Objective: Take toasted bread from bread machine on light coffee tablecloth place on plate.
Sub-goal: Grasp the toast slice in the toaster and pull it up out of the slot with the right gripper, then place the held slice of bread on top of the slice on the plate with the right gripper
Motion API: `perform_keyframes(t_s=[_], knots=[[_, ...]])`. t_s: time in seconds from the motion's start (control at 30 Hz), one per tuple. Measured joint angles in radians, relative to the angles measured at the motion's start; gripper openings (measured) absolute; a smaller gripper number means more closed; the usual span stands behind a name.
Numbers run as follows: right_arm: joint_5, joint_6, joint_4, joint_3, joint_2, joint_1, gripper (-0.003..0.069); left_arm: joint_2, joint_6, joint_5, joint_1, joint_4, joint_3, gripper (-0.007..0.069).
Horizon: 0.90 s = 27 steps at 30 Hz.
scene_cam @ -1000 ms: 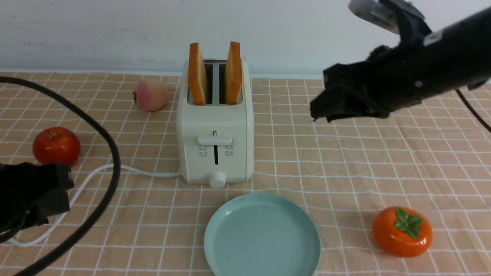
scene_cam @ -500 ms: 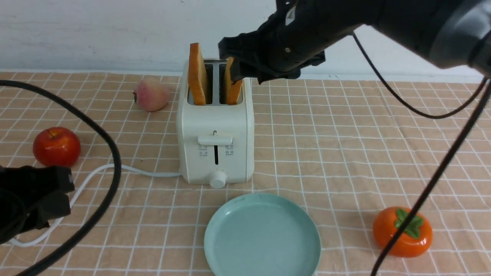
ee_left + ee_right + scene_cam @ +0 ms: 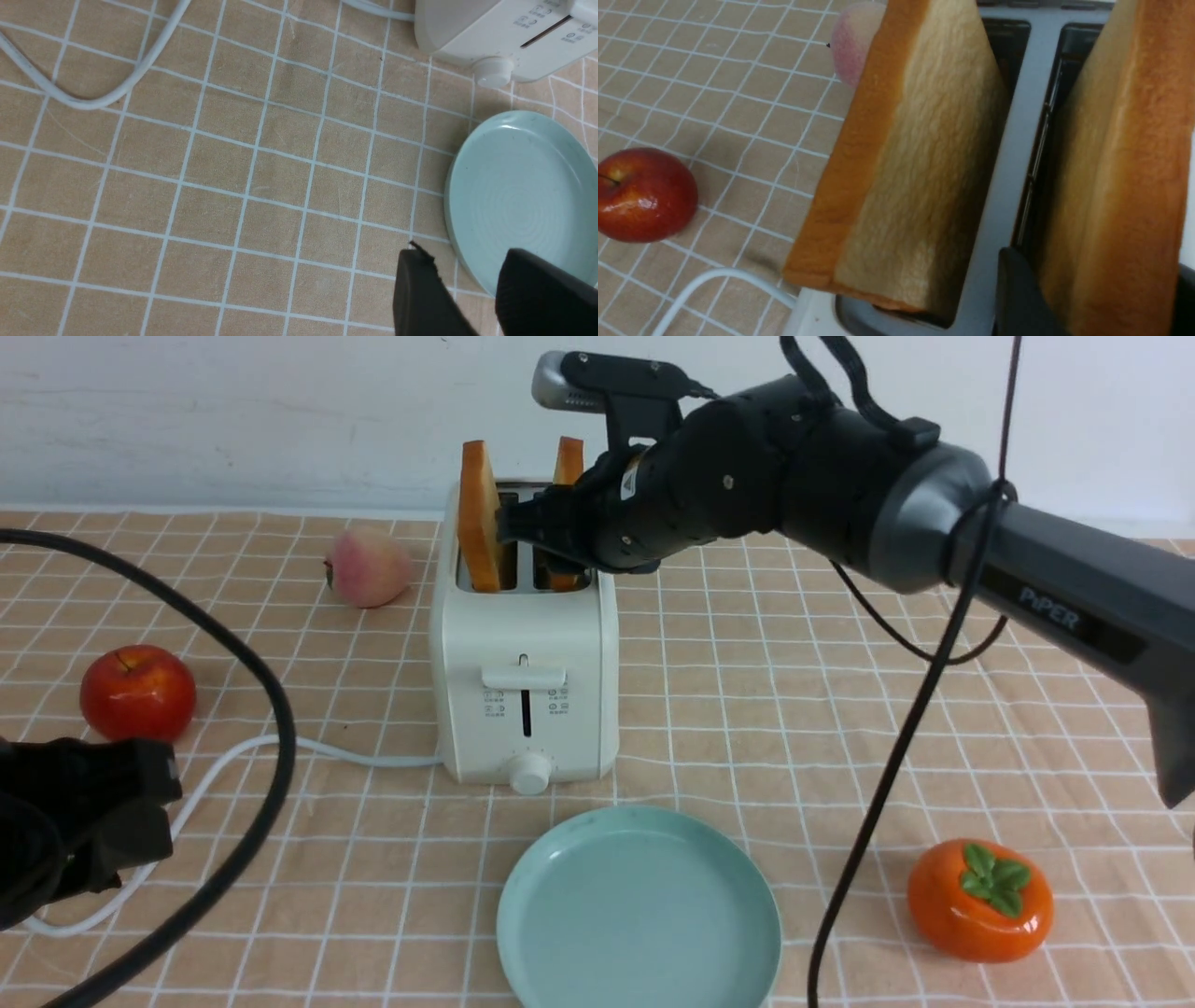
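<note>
The cream-white bread machine (image 3: 523, 663) stands mid-table on the peach grid tablecloth (image 3: 840, 709), with two slices of toasted bread upright in its slots. My right gripper (image 3: 551, 537) reaches in from the right and is closing on the right slice (image 3: 569, 459). In the right wrist view a dark finger is beside each face of that slice (image 3: 1120, 163). The left slice (image 3: 920, 154) leans free in its own slot. The mint-green plate (image 3: 638, 910) lies bare in front of the toaster. My left gripper (image 3: 465, 261) hovers open well above the table at the far left, away from the plate.
A red apple (image 3: 137, 691) and a peach (image 3: 367, 567) lie left of the toaster. An orange persimmon (image 3: 980, 899) sits at the front right. The toaster's white cord (image 3: 345, 754) and a thick black cable (image 3: 271, 709) trail across the left side.
My right arm swung in from the right and came down over the toaster. Its fingers now straddle and close on the right slice. The left arm stayed still.
</note>
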Motion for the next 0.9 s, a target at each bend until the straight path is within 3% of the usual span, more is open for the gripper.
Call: perform_keyframes(t_s=[0.1,0.2,0.47,0.73,0.9], knots=[[-0.013,0.0,-0.008,0.0,0.004,0.0,0.0175,0.0,0.0,0.001,0.0,0.0,0.0,0.0239],[-0.013,0.0,-0.026,0.0,-0.001,0.0,0.0122,0.0,0.0,0.001,0.0,0.0,0.0,0.0239],[-0.008,0.0,-0.063,0.001,-0.095,0.0,0.0123,0.0,0.0,0.001,0.0,0.0,0.0,0.0239],[0.011,0.0,-0.075,0.001,-0.341,0.0,0.0123,0.0,0.0,0.001,0.0,0.0,0.0,0.0239],[0.295,-0.015,-0.071,-0.009,-0.501,0.0,0.0123,0.0,0.0,-0.004,0.0,0.0,0.0,0.0238]])
